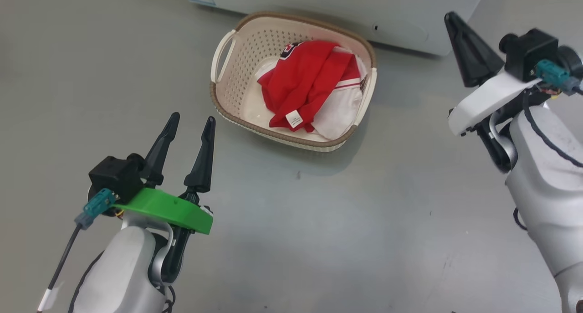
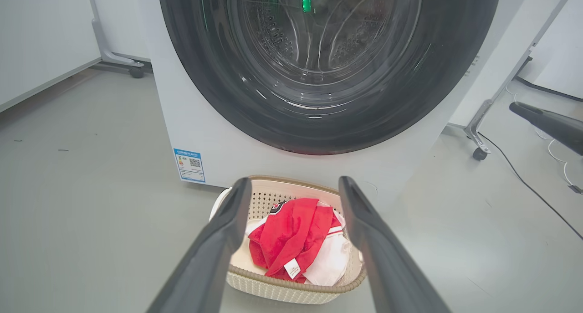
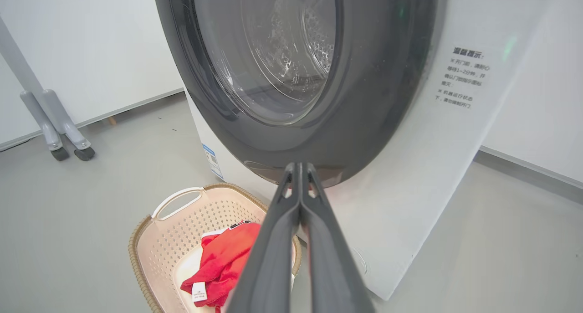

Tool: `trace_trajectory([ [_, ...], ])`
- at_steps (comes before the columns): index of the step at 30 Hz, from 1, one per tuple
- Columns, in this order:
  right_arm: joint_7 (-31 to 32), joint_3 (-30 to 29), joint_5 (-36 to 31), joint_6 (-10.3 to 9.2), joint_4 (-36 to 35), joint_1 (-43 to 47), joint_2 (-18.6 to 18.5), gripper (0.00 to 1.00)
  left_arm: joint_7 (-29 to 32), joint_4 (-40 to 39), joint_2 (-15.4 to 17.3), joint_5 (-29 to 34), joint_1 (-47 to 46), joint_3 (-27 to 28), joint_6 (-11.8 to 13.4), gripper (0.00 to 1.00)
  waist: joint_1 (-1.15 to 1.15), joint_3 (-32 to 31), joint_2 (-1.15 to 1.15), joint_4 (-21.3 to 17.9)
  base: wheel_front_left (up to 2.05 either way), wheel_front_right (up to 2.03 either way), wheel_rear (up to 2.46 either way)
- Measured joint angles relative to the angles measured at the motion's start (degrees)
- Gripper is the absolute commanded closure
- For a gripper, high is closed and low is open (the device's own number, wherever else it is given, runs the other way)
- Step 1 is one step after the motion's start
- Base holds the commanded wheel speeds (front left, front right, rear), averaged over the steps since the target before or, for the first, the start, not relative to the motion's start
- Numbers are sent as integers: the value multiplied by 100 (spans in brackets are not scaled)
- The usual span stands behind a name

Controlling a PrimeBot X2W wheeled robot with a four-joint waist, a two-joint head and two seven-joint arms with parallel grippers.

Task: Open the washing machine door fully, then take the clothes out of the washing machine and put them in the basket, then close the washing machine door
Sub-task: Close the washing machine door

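Holding our left gripper [image 1: 192, 117] above the floor, fingers spread and empty, our right gripper [image 1: 452, 17] pinched closed on nothing, the clothes [image 1: 305, 80] heaped in the basket [image 1: 237, 76], just before the washing machine [image 1: 410, 26], the washing machine door [image 2: 319, 53] lying flush.

left claw [image 1: 192, 117]: black fingers [image 1: 200, 162], green plate [image 1: 168, 210] | right claw [image 1: 451, 17]: white plate [image 1: 483, 99] | forearms [image 1: 123, 267] silver-grey

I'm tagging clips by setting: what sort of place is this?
Probably a lab or test room rather than a home laundry: the washing machine stands on a plain grey floor, with a wheeled stand leg and a loose cable beside it.
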Motion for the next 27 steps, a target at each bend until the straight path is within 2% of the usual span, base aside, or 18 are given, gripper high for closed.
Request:
trace_trajectory([
  [8, 1, -404, 169, -114, -549, 856, 276, 100, 0, 85, 130, 87, 421, 118, 0, 0, 0, -603, 0, -420, 0, 0, 0],
  [24, 1, -1103, 388, -416, -1345, 2463, 525, 100, 0, 115, 186, 116, 1183, 385, 0, 0, 0, -1653, 0, -1216, 0, 0, 0],
  [25, 1, -1158, 389, -430, -1413, 2529, 532, 91, 0, 111, 186, 118, 1207, 392, 0, 0, 0, -1697, 0, -1272, 0, 0, 0],
  [26, 1, -1210, 389, -469, -1492, 2607, 531, 59, 0, 102, 185, 118, 1218, 392, 0, 0, 0, -1739, 0, -1323, 0, 0, 0],
  [27, 0, -1254, 388, -477, -1558, 2687, 531, 8, 0, 85, 185, 118, 1228, 392, 0, 0, 0, -1777, 0, -1370, 0, 0, 0],
])
